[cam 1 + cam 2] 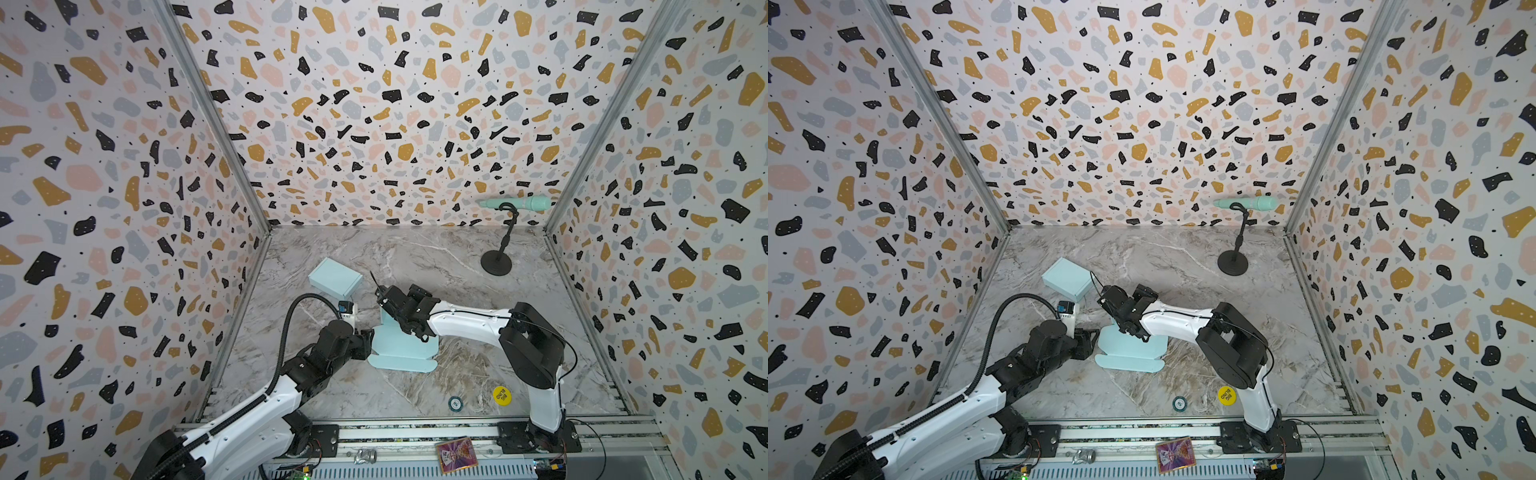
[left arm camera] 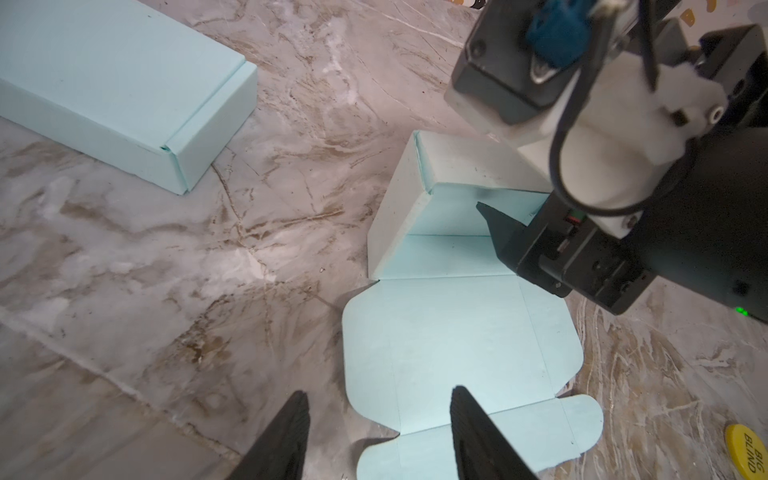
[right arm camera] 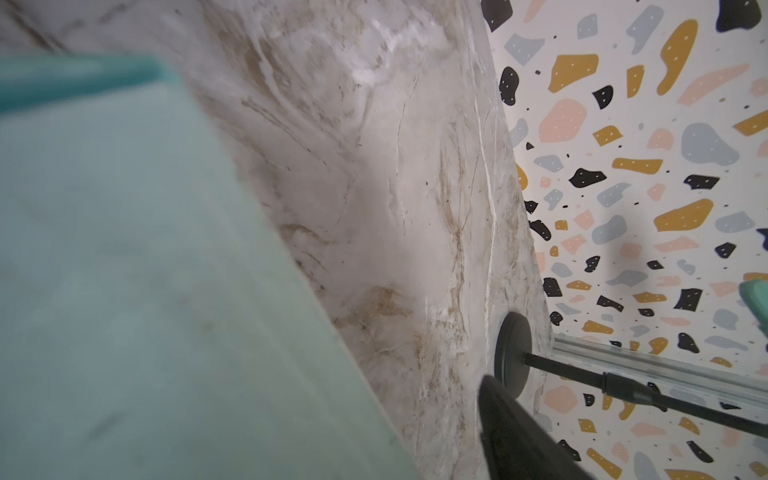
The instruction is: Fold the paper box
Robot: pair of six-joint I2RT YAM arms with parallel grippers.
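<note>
A marble-patterned counter [image 1: 419,253] carries everything. Near its middle lies the pale blue paper box [image 1: 405,351], mostly flat, with one end raised into walls. Behind it and to the left sits a closed box [image 1: 334,277] of the same colour. Well behind it, to the right, stands the round black base of a stand [image 1: 496,263]. In front of it, to the right, lie a yellow disc [image 1: 501,395] marked BIG BLIND and, just beside that, a dark disc [image 1: 455,402].
</note>
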